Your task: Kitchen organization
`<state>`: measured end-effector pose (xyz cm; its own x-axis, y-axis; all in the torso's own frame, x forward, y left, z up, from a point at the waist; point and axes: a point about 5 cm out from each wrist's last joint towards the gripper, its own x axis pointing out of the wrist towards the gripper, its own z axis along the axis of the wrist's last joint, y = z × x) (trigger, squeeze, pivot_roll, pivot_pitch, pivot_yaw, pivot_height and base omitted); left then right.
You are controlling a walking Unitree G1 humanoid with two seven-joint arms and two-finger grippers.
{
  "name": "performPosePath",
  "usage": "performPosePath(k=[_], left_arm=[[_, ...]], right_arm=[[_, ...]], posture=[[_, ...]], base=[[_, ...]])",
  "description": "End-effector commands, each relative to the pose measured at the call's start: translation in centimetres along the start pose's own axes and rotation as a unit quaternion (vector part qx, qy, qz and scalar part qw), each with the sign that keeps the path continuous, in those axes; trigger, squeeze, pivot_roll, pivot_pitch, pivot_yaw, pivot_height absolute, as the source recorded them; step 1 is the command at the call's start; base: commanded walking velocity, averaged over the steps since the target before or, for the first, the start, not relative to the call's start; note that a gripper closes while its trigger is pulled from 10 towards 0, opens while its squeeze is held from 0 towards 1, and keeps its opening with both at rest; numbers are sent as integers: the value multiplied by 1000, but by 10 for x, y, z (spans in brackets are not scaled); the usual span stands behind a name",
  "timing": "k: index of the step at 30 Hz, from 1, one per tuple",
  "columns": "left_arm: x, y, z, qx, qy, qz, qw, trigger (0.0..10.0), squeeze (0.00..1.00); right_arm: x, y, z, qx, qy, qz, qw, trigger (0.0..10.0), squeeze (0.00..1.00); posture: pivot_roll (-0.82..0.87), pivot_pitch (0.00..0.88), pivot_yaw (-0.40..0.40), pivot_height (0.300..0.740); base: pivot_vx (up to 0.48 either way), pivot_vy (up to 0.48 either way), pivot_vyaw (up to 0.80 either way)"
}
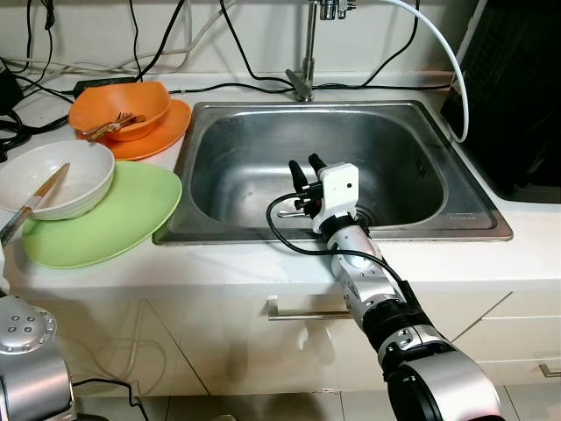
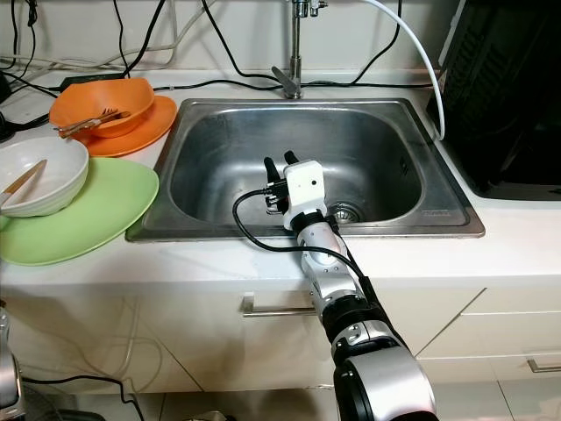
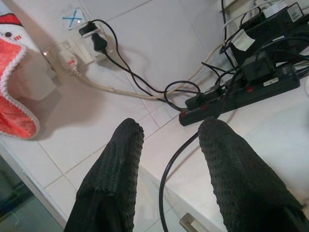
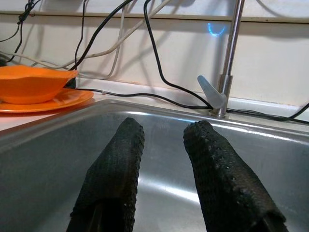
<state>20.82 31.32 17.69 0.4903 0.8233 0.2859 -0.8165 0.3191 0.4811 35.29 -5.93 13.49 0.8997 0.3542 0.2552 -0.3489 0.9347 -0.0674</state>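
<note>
My right gripper [image 1: 307,168] hangs open over the front part of the steel sink [image 1: 254,140], with nothing between its fingers [image 4: 120,164]. On the counter to the left an orange bowl [image 1: 121,107] holding a fork [image 1: 110,125] sits on an orange plate [image 1: 162,136]. Nearer, a white bowl [image 1: 61,175] with chopsticks [image 1: 35,203] rests on a green plate [image 1: 123,215]. My left gripper [image 3: 169,145] is open, low beside the counter edge, looking at the tiled wall and a black power strip [image 3: 241,94].
A tap [image 1: 309,44] with a white hose [image 1: 443,53] stands behind the sink. Black cables [image 1: 158,53] run along the back wall. A black appliance [image 1: 517,96] stands right of the sink. A drawer handle [image 1: 298,314] lies below the counter edge.
</note>
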Motion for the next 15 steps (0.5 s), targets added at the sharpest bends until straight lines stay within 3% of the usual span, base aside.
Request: performPosePath(k=[1, 15], left_arm=[[-2, -3, -2, -1, 3, -11, 1000, 10000, 0], [-2, -14, 9, -11, -19, -39, 999, 10000, 0]], right_arm=[[-11, 0, -17, 14, 36, -6, 999, 10000, 0], [-11, 0, -17, 14, 35, -10, 999, 10000, 0]], posture=[[292, 42, 68, 740], [285, 38, 77, 740]], base=[[0, 0, 0], [0, 0, 0]])
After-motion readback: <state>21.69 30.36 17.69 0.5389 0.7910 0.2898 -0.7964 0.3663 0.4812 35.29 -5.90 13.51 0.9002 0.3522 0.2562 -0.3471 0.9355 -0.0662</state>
